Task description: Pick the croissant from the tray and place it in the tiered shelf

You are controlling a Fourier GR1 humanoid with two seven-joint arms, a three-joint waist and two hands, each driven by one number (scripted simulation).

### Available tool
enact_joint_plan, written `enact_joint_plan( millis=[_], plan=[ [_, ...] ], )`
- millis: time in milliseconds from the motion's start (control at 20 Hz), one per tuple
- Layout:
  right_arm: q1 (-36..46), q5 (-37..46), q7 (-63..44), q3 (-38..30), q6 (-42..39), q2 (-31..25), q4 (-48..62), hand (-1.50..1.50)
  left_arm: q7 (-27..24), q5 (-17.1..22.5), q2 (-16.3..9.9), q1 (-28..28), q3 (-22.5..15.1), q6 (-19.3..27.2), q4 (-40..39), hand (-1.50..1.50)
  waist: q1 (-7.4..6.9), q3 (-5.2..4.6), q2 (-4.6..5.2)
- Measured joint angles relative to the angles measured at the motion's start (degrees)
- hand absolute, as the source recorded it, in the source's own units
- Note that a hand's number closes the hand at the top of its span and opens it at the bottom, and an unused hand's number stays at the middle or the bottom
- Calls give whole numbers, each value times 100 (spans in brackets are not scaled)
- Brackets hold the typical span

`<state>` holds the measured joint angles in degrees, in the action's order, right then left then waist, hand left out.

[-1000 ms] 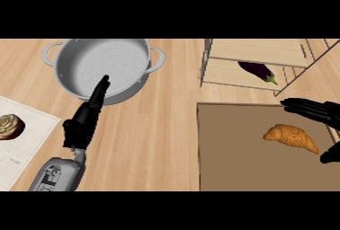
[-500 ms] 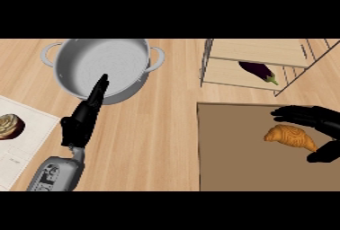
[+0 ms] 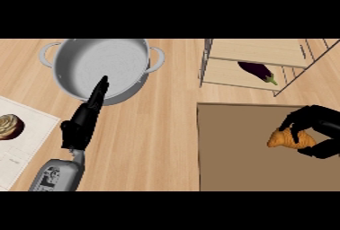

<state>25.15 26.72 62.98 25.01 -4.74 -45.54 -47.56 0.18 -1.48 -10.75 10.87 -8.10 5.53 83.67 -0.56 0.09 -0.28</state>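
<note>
Sitting on the brown tray (image 3: 239,152) at the desk's (image 3: 166,126) near right, the croissant (image 3: 287,138) now has the right hand (image 3: 317,126) curled round it, fingers (image 3: 289,122) over its top and thumb below; half a second ago that hand hung just above it. Left hand (image 3: 83,121) stays open, fingers straight, pointing over the grey pot (image 3: 103,67). A pastry (image 3: 10,126) lies on the white mat (image 3: 26,148) at left. Farther back, the tiered shelf (image 3: 229,74) holds an eggplant (image 3: 257,72).
</note>
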Motion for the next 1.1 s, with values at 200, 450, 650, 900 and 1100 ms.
enact_joint_plan(
  millis=[200,450,650,900,1100],
  plan=[
    [-52,-63,-688,-74,66,340,-234,150,36,-20,1,-29,30,-17,17,0,36,-26,-27],
    [-81,-127,-2743,-315,157,879,-153,150,68,-38,-68,-98,99,14,57,0,201,-172,-135],
    [-27,-147,-4126,-478,261,1303,-253,150,91,-48,-114,-148,135,18,72,0,284,-246,-206],
    [95,-451,-5512,-769,867,2456,-709,150,148,-34,-107,-229,146,26,76,0,321,-164,-245],
    [462,-321,-6706,-777,1775,3472,-1233,150,145,-26,-69,-268,120,16,62,0,312,-96,-248]
  ],
)
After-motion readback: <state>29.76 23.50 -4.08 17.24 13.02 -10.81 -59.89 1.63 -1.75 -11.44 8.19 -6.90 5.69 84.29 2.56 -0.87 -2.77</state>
